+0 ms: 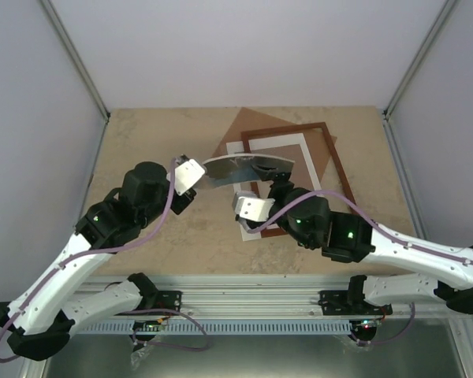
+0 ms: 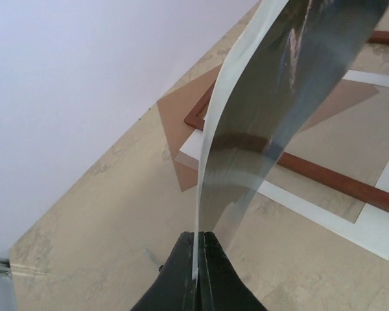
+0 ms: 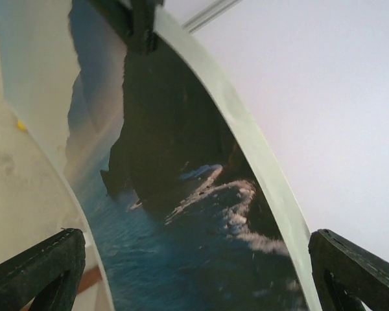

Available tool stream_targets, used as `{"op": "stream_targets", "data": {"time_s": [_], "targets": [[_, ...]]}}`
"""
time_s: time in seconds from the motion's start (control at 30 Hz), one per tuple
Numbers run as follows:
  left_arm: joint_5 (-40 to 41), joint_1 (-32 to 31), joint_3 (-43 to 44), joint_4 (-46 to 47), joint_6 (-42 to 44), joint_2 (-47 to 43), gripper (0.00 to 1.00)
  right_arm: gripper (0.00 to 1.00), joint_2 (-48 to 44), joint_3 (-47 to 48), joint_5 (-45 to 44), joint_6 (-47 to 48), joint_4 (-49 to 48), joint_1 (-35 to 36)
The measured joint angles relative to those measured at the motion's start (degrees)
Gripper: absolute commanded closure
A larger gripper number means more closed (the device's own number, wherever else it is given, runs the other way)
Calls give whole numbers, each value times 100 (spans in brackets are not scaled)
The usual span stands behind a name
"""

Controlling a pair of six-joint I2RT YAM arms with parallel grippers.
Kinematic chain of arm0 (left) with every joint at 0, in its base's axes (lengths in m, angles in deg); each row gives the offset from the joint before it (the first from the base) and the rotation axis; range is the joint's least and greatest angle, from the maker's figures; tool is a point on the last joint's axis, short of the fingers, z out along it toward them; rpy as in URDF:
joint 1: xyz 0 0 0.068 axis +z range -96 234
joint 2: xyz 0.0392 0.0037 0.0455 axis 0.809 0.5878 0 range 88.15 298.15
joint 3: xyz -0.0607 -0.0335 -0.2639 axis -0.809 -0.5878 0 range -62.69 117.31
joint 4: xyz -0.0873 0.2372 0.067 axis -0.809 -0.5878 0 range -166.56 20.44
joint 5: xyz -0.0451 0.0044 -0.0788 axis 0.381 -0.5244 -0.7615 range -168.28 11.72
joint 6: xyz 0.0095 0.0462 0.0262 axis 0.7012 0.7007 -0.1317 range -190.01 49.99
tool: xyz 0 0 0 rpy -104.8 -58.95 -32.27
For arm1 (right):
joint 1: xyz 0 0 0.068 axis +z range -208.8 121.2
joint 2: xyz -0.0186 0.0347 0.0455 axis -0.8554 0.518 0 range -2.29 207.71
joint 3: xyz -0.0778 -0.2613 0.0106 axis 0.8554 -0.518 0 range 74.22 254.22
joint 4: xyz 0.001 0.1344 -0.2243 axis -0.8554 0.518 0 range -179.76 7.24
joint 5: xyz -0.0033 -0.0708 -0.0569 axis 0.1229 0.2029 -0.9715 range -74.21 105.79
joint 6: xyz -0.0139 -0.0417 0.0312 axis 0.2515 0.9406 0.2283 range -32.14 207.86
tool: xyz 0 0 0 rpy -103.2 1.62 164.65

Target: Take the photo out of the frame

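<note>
Black fingers (image 2: 214, 275) of the left gripper (image 2: 198, 249) are pressed together on 1 short edge of the photo (image 2: 272, 97), with the pale margin of the sheet pinched between them. From that clamp the print rises and bows in a long curve, entirely off the table (image 2: 104, 220). The right gripper (image 3: 194, 259) stands wide, its 2 dark fingers (image 3: 35, 272) far apart at either side of the sheet's other end. Whether either finger touches the paper cannot be told. The right wrist view shows the printed face: blue sea with white surf, dark cliffs and a pale hazy sky, with the left gripper clamped on the far edge at the top. In the top view the photo hangs as an arched strip between the 2 grippers, above the near left part of the frame. The frame (image 2: 330, 179), with thin reddish-brown wooden edges, lies flat on the table beneath and beyond the photo. A white mat (image 2: 324, 217) lies flat under it, its border showing both inside and outside the wooden edges. A plain brown backing board (image 2: 181, 116) lies lowest, set askew, with 1 corner projecting past the frame toward the far wall.
</note>
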Motion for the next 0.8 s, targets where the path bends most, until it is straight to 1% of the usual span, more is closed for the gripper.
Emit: {"op": "stream_targets", "data": {"time_s": [0.13,0.2,0.27,0.33,0.4,0.5,0.6,0.67,0.7,0.8], "targets": [[402,-302,-118,2,109,-66,100,8,302,243,46,210,297,0],[610,-470,-249,2,179,-131,100,13,361,385,103,236,468,0],[750,-601,-372,0,240,-203,100,21,391,555,136,249,588,0],[839,-684,-420,-2,293,-245,100,24,428,732,181,227,708,-15],[909,-741,-428,4,341,-269,100,32,494,894,240,175,837,-66],[966,-809,-461,20,389,-334,100,42,640,1084,402,68,1032,-243],[1027,-874,-527,37,435,-372,100,49,839,1270,645,-94,1311,-549],[1080,-903,-575,50,466,-361,100,55,979,1405,787,-166,1478,-695],[1104,-911,-597,50,476,-352,100,57,1069,1493,870,-225,1576,-767],[1145,-922,-654,68,511,-339,100,58,1266,1644,1064,-321,1729,-903]]}}
